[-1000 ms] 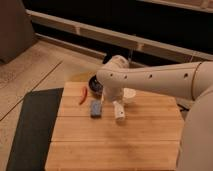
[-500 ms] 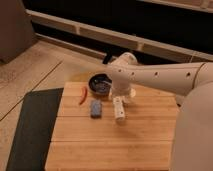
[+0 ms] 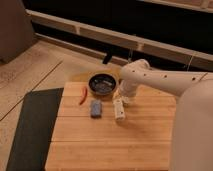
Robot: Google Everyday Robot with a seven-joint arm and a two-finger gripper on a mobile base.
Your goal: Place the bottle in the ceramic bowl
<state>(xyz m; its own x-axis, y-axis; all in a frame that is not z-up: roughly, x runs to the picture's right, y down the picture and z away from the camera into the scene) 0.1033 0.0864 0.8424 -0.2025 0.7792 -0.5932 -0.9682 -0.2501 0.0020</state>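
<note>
The cream-white bottle (image 3: 119, 109) lies on its side on the wooden table (image 3: 115, 145), a little right of centre. The dark ceramic bowl (image 3: 102, 84) with a bluish-grey inside stands at the table's back edge, up and left of the bottle, and nothing lies in it. My white arm (image 3: 160, 80) reaches in from the right and bends down. Its gripper (image 3: 124, 96) hangs just above the bottle's far end, to the right of the bowl. The bottle rests on the table, not lifted.
A blue-grey rectangular block (image 3: 95, 108) lies left of the bottle. A thin red object (image 3: 83, 95) lies left of the bowl. A dark mat (image 3: 32, 130) covers the floor left of the table. The small white cup is hidden behind the arm's end.
The arm's end has swung right, off the bowl, which now shows in full. It has come down over the bottle's far end. The bottle and block have not moved.
</note>
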